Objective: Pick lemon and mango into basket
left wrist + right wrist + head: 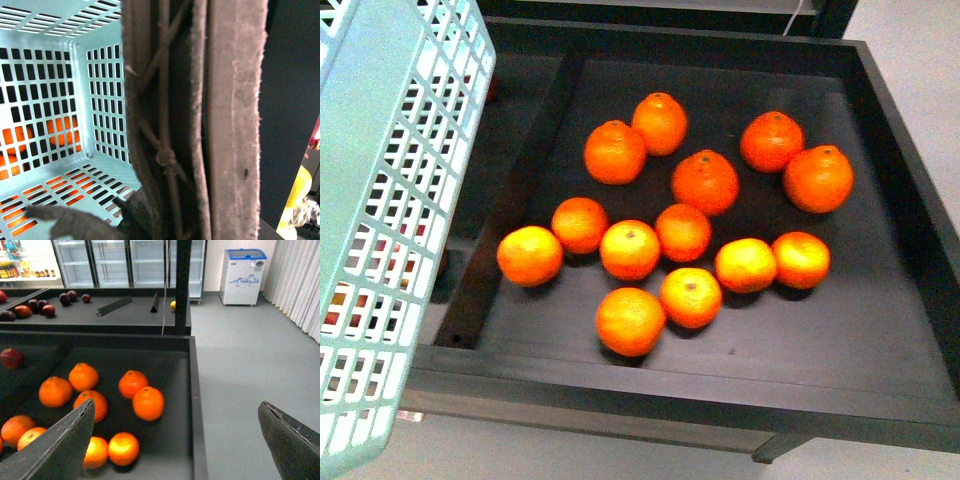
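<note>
The right gripper [176,404] is shown spread wide and empty above the tray [192,390] of tangerines [148,403]. On the far table [125,320] a small yellow fruit, judged to be the lemon [173,304], is seen well apart, too small for its long axis or ends to be told. No mango is found. In the left wrist view the left gripper [95,217] is largely hidden by the brown handle [235,125], on which it is judged to be clamped, and the basket [50,75] is seen empty. In the front view the basket is held raised at the left, and only tangerines are found in the tray. The open jaws are best carried to the far table and closed across the lemon's short width, with the basket brought near.
</note>
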